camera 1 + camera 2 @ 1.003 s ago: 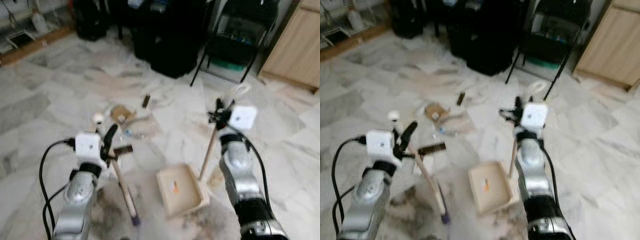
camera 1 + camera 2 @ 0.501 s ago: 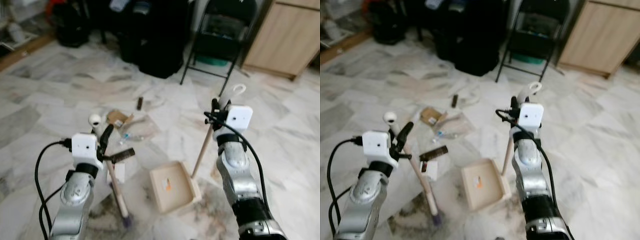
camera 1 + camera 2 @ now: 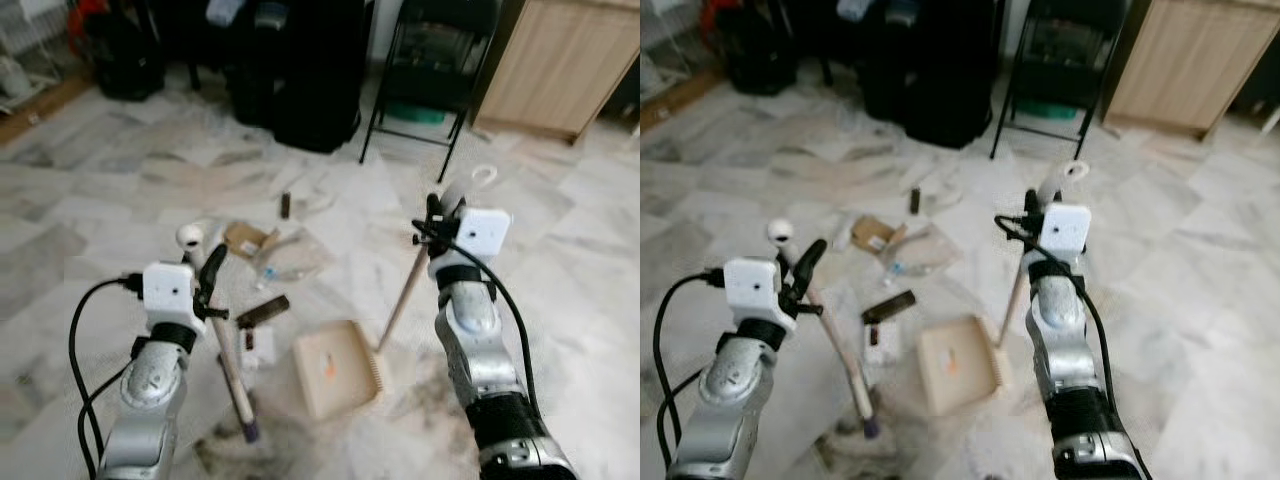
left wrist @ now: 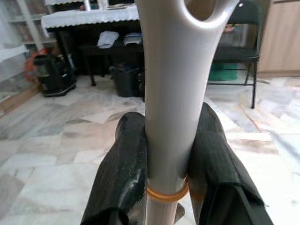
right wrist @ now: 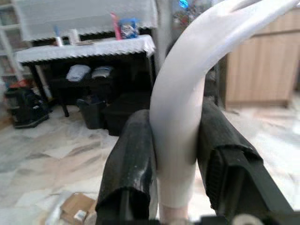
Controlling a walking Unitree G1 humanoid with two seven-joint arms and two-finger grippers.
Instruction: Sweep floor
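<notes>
The dustpan (image 3: 335, 368) has been drawn closer to the litter (image 3: 262, 311); broom (image 3: 228, 352) and dustpan handle (image 3: 408, 288) are clamped by left gripper (image 4: 165, 154) and right gripper (image 5: 176, 164) fingers, so collecting seems near.

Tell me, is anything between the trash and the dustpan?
Nothing blocks it. The dark bar and white scrap lie just left of the dustpan. The bag and box sit farther back, with bare floor before the pan.
</notes>
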